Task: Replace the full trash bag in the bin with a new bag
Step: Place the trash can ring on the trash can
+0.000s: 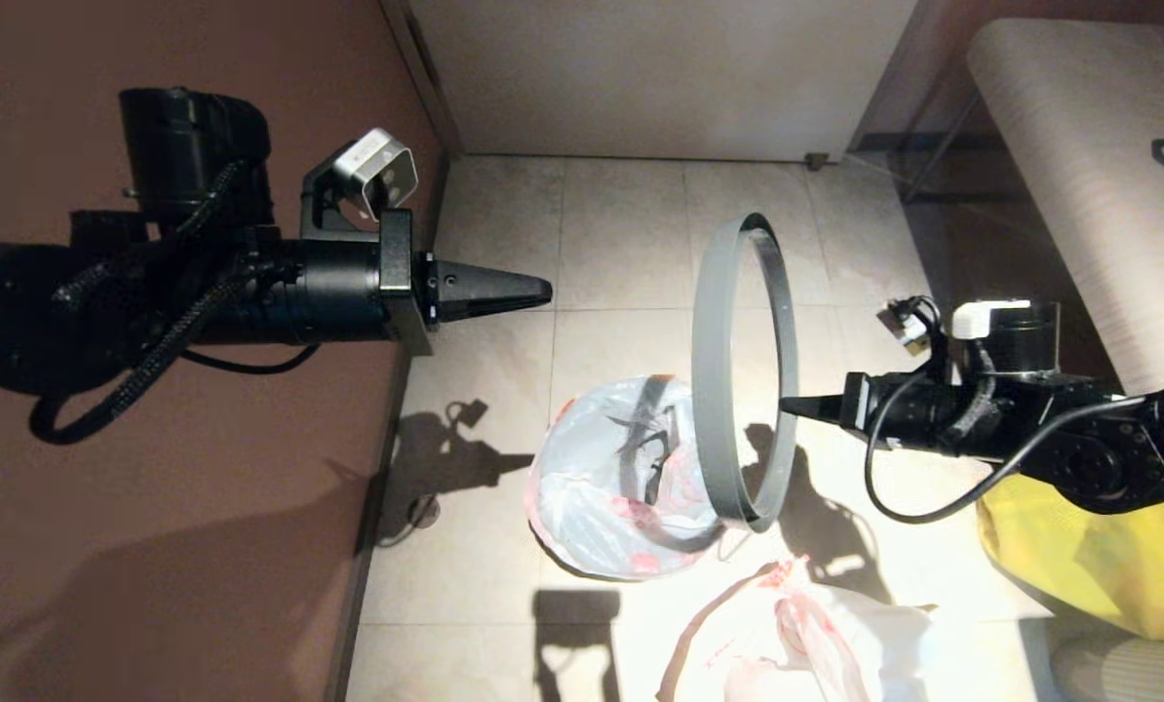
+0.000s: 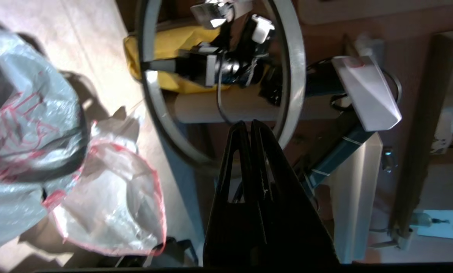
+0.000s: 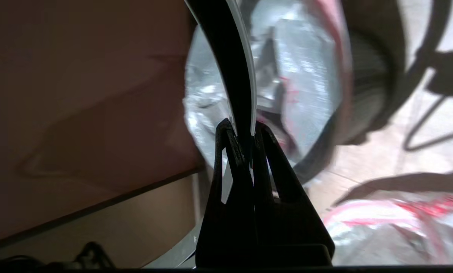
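Down on the tiled floor (image 1: 621,244) we see the bin (image 1: 670,534), a small round black pail whose dark wall shows only at its lower rim, because a thin white bag with red print (image 1: 601,478) lines it and spills over its edge. Dark items lie inside that bag; we cannot tell what they are. The bin's grey hoop (image 1: 714,390) is off the pail and held upright in the air just above and beside it, on edge, its open ring facing the left arm.

Our right gripper (image 1: 789,406) pinches the hoop's band on the side nearer the right arm, and the right wrist view shows both fingers (image 3: 226,144) pressed flat against the band. Our left gripper (image 1: 543,290) hangs level over the floor, well apart from the hoop, its fingers pressed together with nothing between them.

A second thin bag with red edging (image 1: 816,634) lies crumpled on the floor just beside the bin, nearer us. A large yellow bag (image 1: 1099,556) sits under the right arm.
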